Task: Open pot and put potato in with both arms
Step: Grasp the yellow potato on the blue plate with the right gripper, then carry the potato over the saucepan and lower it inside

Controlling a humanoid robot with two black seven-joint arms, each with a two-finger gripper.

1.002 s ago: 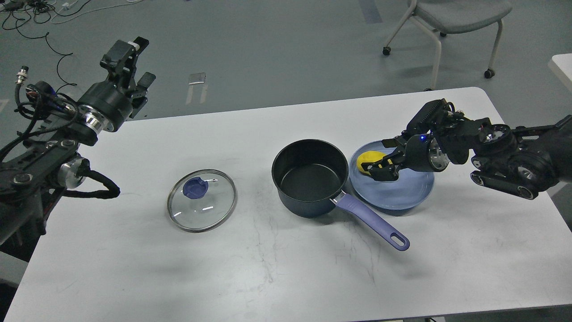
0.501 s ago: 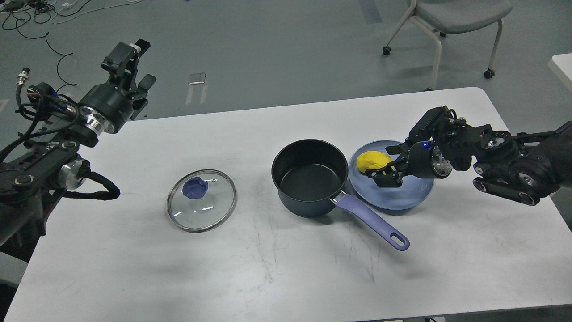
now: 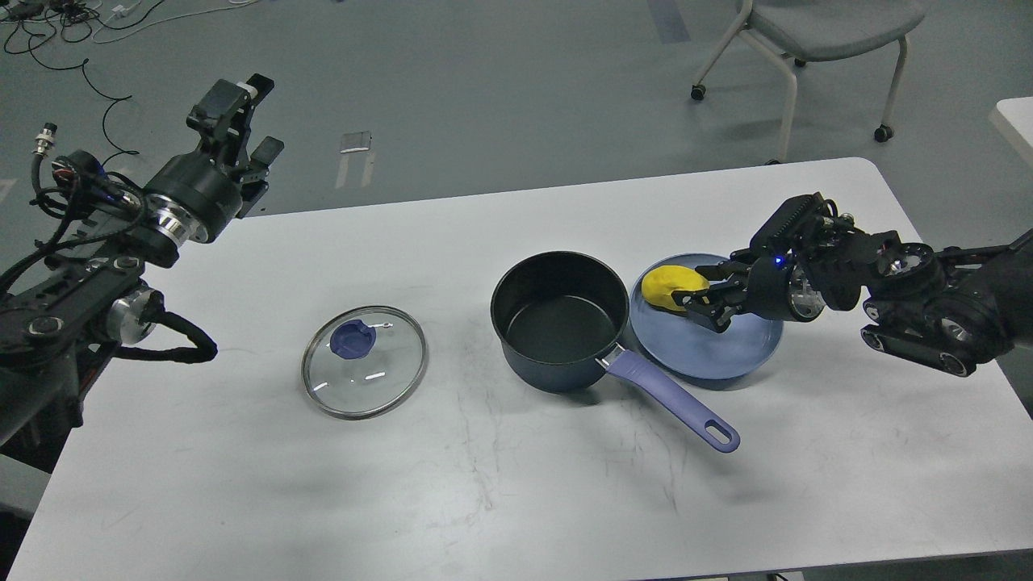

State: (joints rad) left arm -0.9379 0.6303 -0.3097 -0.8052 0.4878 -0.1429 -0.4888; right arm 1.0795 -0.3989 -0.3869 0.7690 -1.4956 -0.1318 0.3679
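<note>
The pot [image 3: 560, 319] stands uncovered and empty at the table's middle, its lavender handle [image 3: 670, 399] pointing to the front right. The potato [image 3: 672, 286] lies on the left part of the blue plate [image 3: 726, 349], just right of the pot. My right gripper [image 3: 697, 295] is partly closed, low over the plate, its fingertips at the potato's right side, holding it. My left gripper [image 3: 240, 117] is open and empty, raised beyond the table's far left corner.
The glass lid [image 3: 365, 361] with its purple knob lies flat on the white table [image 3: 516, 500], left of the pot. A grey wheeled chair [image 3: 815, 32] stands on the floor behind the table. Cables lie on the floor at the far left.
My right gripper has closed on the potato, which stays on the plate. My left gripper has barely shifted.
</note>
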